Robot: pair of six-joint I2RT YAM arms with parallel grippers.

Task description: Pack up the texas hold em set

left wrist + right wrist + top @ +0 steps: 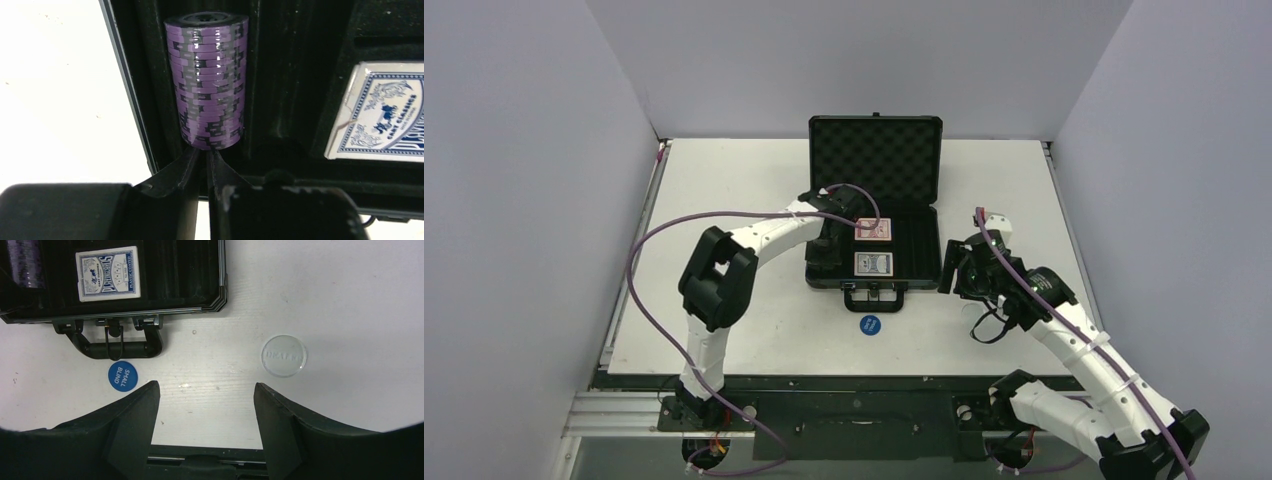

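The black case lies open with its foam lid upright. A red deck and a blue deck lie in it. A purple chip stack lies on its side in the case's left slot. My left gripper is shut, with its tips at the stack's near end. My right gripper is open and empty over the table, right of the case. A blue "small blind" disc lies by the handle. A clear "dealer" disc lies further right. No green chips are in view.
Grey walls close in the white table on three sides. The blue disc lies just in front of the case handle. The left arm's purple cable arcs over the table's left half.
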